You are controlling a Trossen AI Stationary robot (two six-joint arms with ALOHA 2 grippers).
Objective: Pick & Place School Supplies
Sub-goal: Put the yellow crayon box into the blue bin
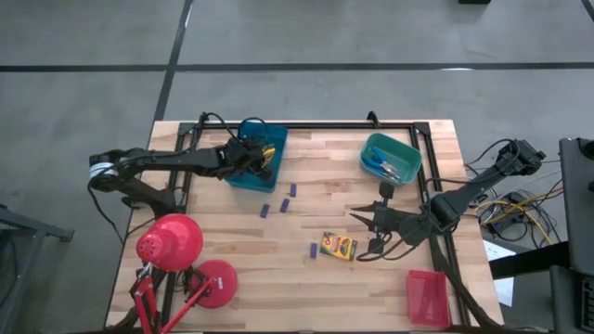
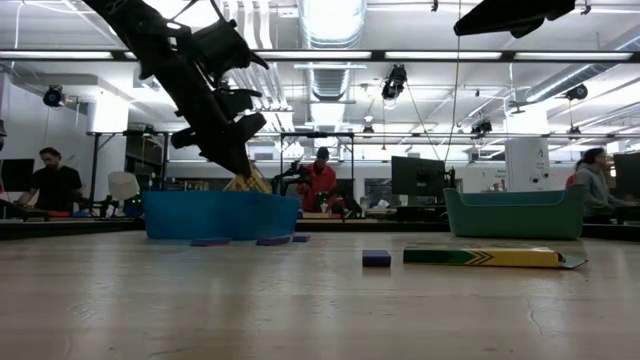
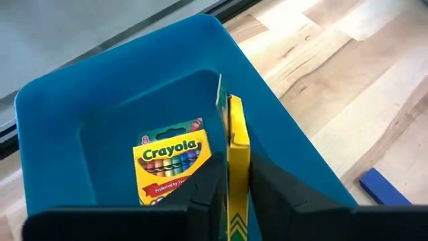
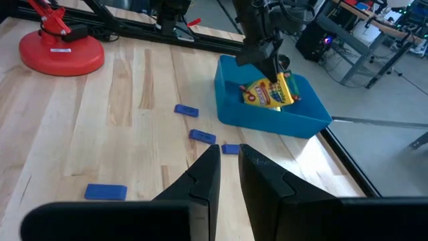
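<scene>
My left gripper [image 1: 252, 158] hangs over the blue tray [image 1: 246, 181], shut on a yellow crayon box [image 3: 238, 161] that is turned on edge. A second crayon box [image 3: 170, 167] lies face up inside that tray. A third crayon box [image 1: 339, 246] lies flat on the table near my right gripper [image 1: 364, 221]. That gripper hovers above the wood with a narrow gap between its fingers and nothing in it. Several purple sticks [image 1: 285, 205] lie scattered between the trays. Blue-handled scissors [image 1: 385, 169] lie in the teal tray [image 1: 371, 144]. My left gripper pinches the crayon box by its two broad faces [image 3: 233, 194] between the two fingers, with the narrow yellow side facing the wrist camera. The fingers slant down from the table's left. The box points into the blue tray; I cannot tell whether its far end rests on anything.
A red desk lamp [image 1: 172, 243] with a round base [image 1: 215, 283] stands at the near left. A red tray [image 1: 429, 297] sits at the near right corner. Black rails [image 1: 427, 186] frame the table. People sit in the room behind [image 2: 320, 180].
</scene>
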